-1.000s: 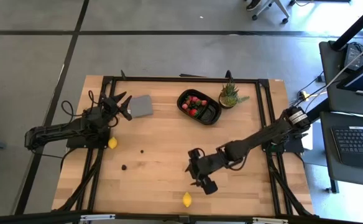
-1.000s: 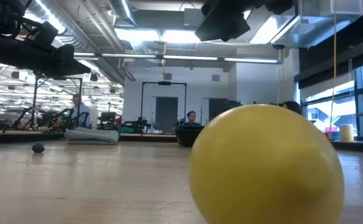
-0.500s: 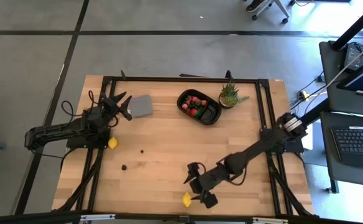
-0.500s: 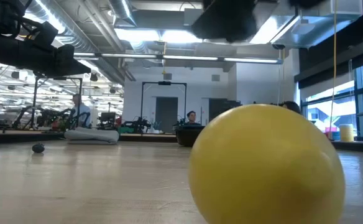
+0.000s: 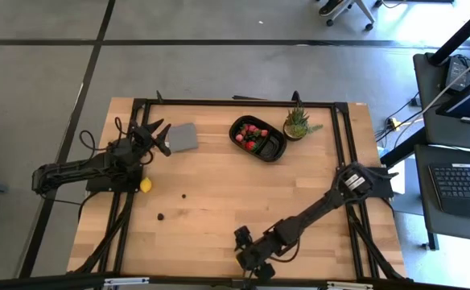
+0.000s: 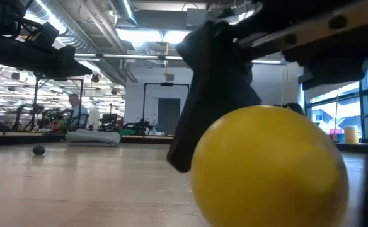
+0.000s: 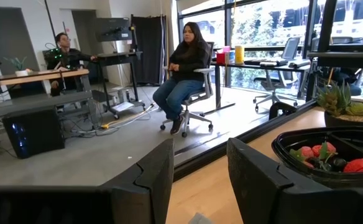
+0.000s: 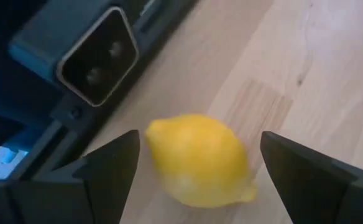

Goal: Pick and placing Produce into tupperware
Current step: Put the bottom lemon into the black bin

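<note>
A yellow lemon (image 8: 200, 158) lies on the wood by the table's near edge, big in the low view (image 6: 269, 167). My right gripper (image 8: 200, 168) is open, with one finger on each side of this lemon and a small gap at both. From above, my right gripper (image 5: 247, 259) hides the lemon. A second lemon (image 5: 146, 184) and two dark berries (image 5: 184, 194) (image 5: 161, 216) lie on the table's left half. The black tray (image 5: 257, 138) holds red strawberries at the far side. My left gripper (image 5: 161, 137) waits open at the far left.
A grey square piece (image 5: 184, 137) lies just right of my left gripper. The spiky potted plant (image 5: 298, 122) stands right of the tray. The black frame rail (image 8: 94, 56) runs along the near edge, close behind the lemon. Bare wood fills the table's middle.
My right gripper has travelled from the table's middle toward the near edge and come down over the lemon, so its open fingers now stand on either side of it. The lemon has stayed in place.
</note>
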Motion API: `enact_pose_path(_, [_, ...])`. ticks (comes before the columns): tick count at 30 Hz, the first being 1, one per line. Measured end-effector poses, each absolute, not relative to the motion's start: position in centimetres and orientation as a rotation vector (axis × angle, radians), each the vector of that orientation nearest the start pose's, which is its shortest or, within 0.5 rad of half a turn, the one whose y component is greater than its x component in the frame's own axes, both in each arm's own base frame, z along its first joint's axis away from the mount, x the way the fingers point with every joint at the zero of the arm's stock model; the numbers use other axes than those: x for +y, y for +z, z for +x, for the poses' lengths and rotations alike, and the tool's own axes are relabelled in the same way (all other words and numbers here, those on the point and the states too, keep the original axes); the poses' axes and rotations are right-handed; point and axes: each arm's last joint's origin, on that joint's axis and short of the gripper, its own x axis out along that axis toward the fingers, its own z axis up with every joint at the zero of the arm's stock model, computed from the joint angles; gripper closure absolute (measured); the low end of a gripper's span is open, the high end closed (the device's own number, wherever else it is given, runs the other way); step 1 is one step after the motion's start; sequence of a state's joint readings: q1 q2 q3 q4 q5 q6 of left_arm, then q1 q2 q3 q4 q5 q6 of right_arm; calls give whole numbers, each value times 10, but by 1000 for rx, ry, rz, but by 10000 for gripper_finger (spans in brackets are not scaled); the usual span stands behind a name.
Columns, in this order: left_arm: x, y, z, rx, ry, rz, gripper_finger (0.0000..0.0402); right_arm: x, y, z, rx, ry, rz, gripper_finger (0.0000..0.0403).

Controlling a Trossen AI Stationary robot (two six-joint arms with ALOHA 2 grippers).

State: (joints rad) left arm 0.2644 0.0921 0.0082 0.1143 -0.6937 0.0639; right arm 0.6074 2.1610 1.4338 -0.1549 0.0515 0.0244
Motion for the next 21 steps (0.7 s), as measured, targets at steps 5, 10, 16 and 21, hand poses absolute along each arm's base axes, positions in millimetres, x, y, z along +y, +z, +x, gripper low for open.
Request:
enact_pose_path(5, [43,170,88,1,959,52,261,255,123,370,904,486,-247,84])
enact_pose_path(10, [43,170,88,1,958,52,261,254,122,369,917,479,-245,130])
enact_pose_path(16, [43,170,88,1,959,52,261,255,125,372,874,492,-248,165])
enact_pose_path(21, [43,170,88,1,959,52,261,256,126,374,851,496,-242,165])
